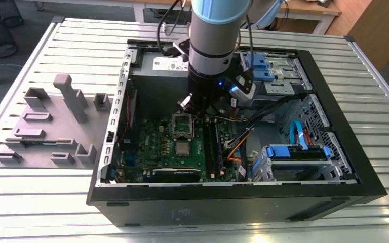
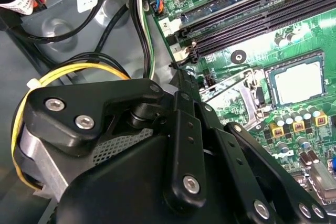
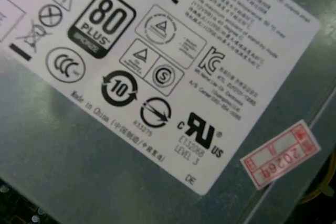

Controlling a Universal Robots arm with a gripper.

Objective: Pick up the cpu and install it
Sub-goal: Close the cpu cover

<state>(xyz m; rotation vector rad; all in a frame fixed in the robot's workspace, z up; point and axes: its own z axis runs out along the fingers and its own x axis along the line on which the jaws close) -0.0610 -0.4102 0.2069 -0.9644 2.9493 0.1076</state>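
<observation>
Silvery cpu (image 2: 298, 80) in its socket (image 2: 269, 80), arm (image 1: 211, 40) upright over motherboard (image 1: 155, 144), gripper (image 1: 188, 105) nearby, shut on nothing.

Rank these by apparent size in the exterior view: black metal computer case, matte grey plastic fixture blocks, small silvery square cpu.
1. black metal computer case
2. matte grey plastic fixture blocks, taken as one group
3. small silvery square cpu, clearly smallest

A white certification label (image 3: 157, 66) covered the grey power-supply box (image 3: 79, 177); a small red sticker (image 3: 281, 153) sat just beside the label.
</observation>
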